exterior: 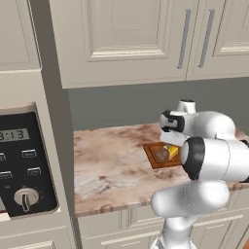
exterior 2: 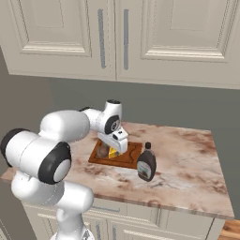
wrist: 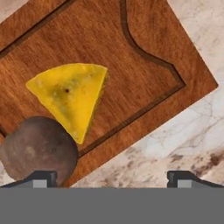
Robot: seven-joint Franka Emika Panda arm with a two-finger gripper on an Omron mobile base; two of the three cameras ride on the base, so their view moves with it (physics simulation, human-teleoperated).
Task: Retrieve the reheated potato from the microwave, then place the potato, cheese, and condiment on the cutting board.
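Now cutting board (wrist: 144, 57) holds cheese (wrist: 70, 98) and potato (wrist: 39, 148) — seemingly touching — fingers (wrist: 43, 178) wide, empty

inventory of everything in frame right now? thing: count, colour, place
cutting board: 1, reddish-brown wood, on the counter
cheese: 1, yellow wedge, on the board
potato: 1, brown, at the board's edge, against the cheese tip
condiment: 1, dark brown bottle, black cap, on the counter just off the board
counter: 1, pinkish marble
microwave: 1, black panel with knob, left of counter
upper cabinets: cream, above
gripper: 1, open, empty, over the board
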